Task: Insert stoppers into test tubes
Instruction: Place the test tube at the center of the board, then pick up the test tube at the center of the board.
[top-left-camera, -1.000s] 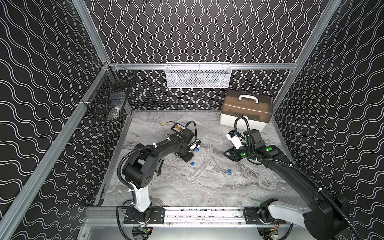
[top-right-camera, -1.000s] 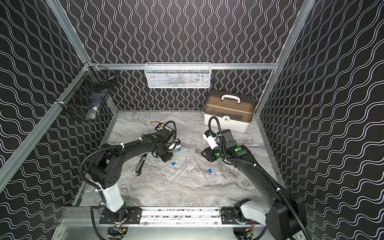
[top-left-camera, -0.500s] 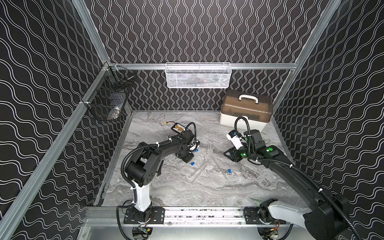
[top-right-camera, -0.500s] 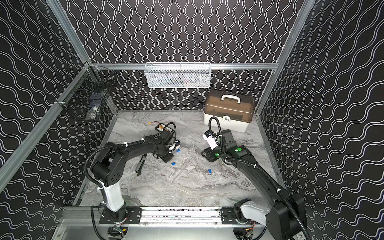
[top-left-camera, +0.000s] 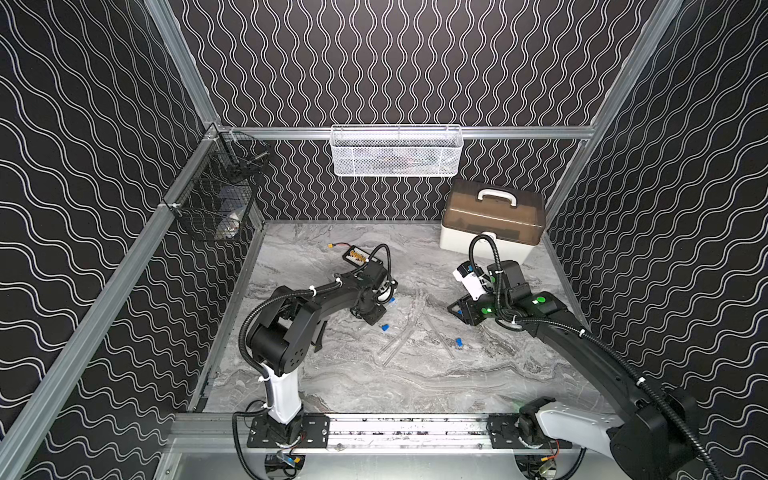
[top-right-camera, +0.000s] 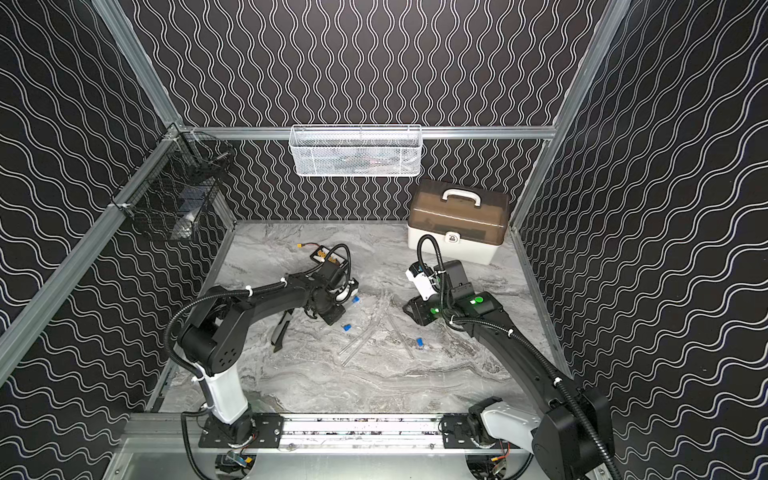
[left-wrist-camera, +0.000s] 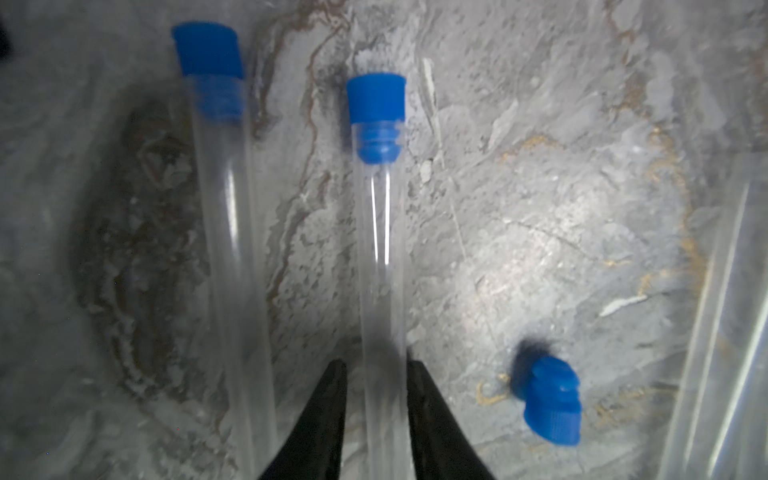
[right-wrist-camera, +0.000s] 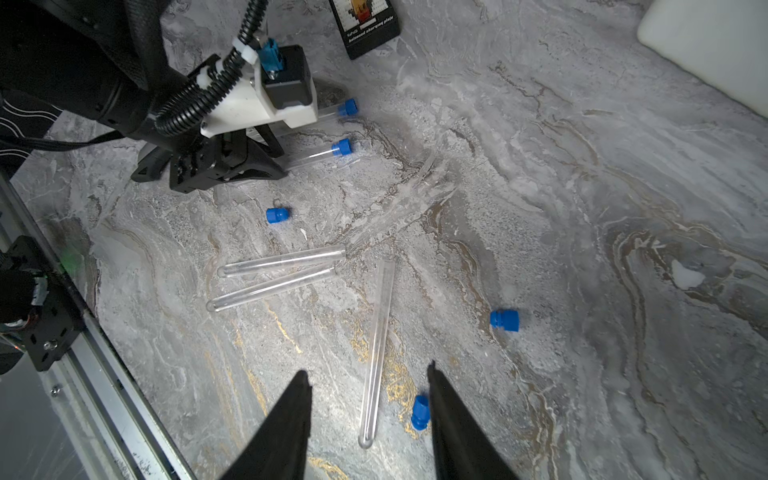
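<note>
In a top view, left gripper sat low and right gripper higher over marble, bare test tubes lay between them, left wrist, fingers stood slightly parted astride stoppered tube, not clamping, right wrist, fingers wide, empty, above bare tube and loose stopper

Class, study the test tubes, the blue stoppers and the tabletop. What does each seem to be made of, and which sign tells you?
The test tubes: clear glass or plastic, glossy; the marble shows through and bright lines glint along them. The stoppers: blue moulded plastic or rubber, matt, with ribbed plugs. The tabletop: grey marble look with gold veins; stone or printed laminate, unclear.
</note>
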